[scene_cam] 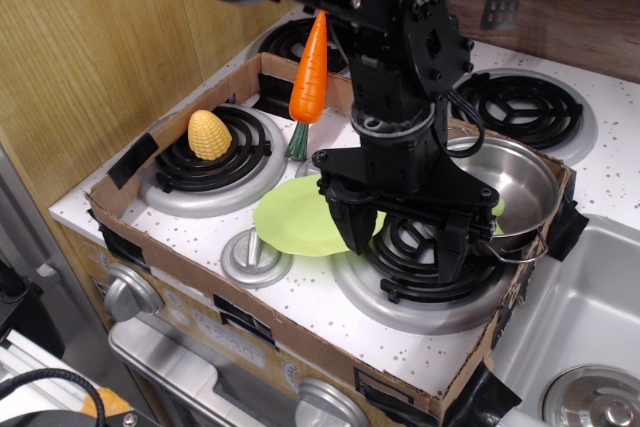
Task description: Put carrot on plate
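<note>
The claw (402, 243) is being held with its fingers apart and empty, low over the plate's (292, 219) right edge. The carrot (310, 69) is being seen at about 11 o'clock from the claw, well apart, propped near-upright against the cardboard wall (170, 127), long axis running 12 to 6, green stem down. It is being noted as glossy, orange, tapered. The plate is lying bare.
</note>
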Controlling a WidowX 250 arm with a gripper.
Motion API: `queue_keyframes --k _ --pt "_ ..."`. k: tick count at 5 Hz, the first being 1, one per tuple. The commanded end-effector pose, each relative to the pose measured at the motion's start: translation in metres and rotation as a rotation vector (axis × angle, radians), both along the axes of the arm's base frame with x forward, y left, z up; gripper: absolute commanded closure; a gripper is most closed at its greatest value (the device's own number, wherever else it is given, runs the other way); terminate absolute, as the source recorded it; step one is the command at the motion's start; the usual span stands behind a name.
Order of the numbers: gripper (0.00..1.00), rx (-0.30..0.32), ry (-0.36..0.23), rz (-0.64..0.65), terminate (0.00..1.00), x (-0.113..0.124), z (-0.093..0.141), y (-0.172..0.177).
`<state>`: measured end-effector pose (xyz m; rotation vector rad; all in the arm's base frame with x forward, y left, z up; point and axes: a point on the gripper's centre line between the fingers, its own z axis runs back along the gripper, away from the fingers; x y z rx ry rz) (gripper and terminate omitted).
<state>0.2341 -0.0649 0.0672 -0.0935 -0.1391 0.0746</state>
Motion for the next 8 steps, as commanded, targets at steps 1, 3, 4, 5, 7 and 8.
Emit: queue_keyframes --k 1,3,4,5,7,8 --pt "0.00 0.000 0.000 0.000 0.00 0.000 0.000 0.000" --pt "0.00 0.120 -0.054 0.122 0.00 0.028 0.024 0.016" --pt "0.00 0.201 -0.101 0.131 0.00 0.049 0.041 0.035" --pt "0.00 0.259 -0.184 0.147 0.00 0.073 0.042 0.059" --pt "0.00 0.418 -0.346 0.163 0.00 0.105 0.030 0.108" --pt "0.00 0.436 -0.388 0.136 0.00 0.113 0.027 0.121"
